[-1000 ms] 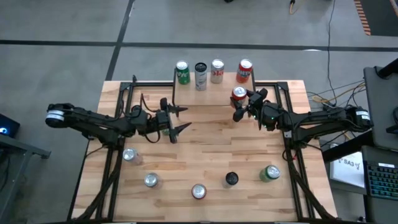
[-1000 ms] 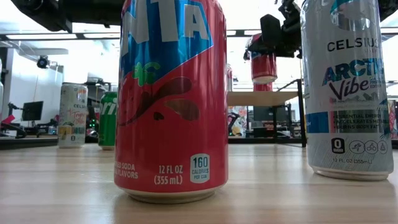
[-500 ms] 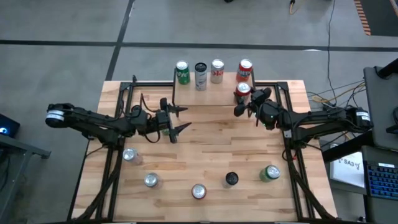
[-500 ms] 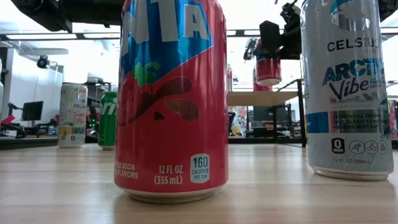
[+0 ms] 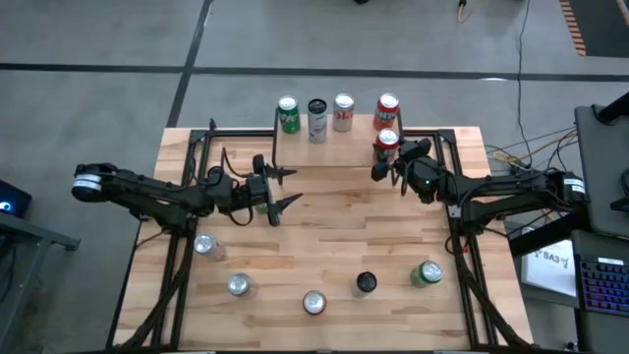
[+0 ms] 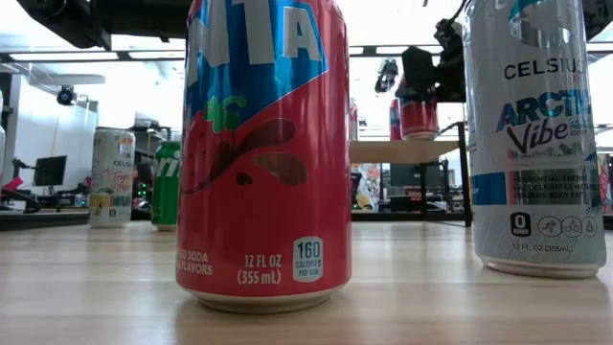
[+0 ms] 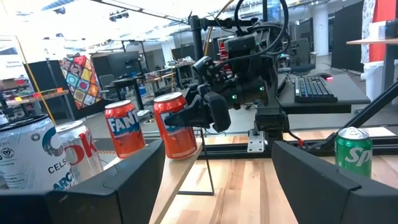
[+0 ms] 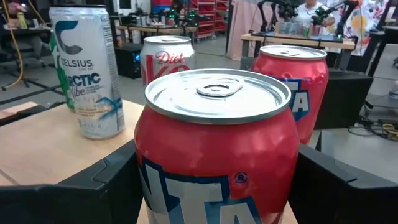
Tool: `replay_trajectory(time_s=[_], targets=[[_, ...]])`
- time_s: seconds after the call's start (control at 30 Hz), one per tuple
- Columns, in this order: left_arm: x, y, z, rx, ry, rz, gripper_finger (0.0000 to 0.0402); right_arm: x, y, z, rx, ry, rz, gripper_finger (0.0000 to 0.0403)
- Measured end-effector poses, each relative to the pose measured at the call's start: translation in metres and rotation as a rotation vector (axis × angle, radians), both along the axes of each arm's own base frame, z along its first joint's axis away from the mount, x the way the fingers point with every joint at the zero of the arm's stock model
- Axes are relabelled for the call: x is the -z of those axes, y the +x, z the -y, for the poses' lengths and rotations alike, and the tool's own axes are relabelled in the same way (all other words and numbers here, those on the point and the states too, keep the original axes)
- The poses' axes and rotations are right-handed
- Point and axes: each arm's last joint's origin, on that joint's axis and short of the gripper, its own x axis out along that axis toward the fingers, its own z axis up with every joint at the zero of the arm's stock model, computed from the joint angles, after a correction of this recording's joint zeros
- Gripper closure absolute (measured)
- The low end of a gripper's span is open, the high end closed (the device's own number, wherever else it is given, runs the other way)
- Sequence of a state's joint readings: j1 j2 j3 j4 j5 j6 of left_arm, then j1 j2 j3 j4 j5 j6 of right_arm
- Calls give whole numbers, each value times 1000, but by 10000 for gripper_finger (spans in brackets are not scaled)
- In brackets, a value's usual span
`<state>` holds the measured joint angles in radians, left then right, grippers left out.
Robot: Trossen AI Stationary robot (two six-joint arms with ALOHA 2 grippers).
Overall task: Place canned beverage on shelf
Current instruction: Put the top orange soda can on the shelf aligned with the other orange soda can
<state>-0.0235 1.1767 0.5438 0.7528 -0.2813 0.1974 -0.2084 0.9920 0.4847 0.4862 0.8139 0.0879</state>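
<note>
Right gripper (image 5: 386, 163) was clamped on red round metal soda can (image 5: 386, 145), upper right of high view, over low wood-top shelf w/ black legs (image 5: 329, 138). Best set it flat, then let go slow. Left gripper (image 5: 282, 190) hung open, mid-left.

From above I see a pale butcher-block surface (image 5: 324, 241) framed by black metal rails (image 5: 183, 270) on a grey concrete floor (image 5: 98, 59). Five loose cans stand along its near side: two silver-topped cans (image 5: 204, 245) (image 5: 239, 285) at the left, a red soda can with blue lettering (image 5: 314, 303) in the middle, a black-topped white energy-drink can (image 5: 366, 283) just beside it, and a green soda can (image 5: 426, 273) at the right, all upright and apart. A dark computer keyboard (image 5: 601, 285) lies off the right edge. Across the room hangs a multicoloured patterned cloth (image 7: 84, 71).
</note>
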Motion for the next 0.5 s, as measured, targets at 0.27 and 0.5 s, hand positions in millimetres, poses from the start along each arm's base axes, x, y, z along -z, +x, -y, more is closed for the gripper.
replay_trajectory(time_s=[0.27,0.5], targets=[[0,0,0,-1,0,3,121,1,0,0,2,2,-10,89],[0,0,0,-1,0,2,121,2,0,0,3,9,-12,80]])
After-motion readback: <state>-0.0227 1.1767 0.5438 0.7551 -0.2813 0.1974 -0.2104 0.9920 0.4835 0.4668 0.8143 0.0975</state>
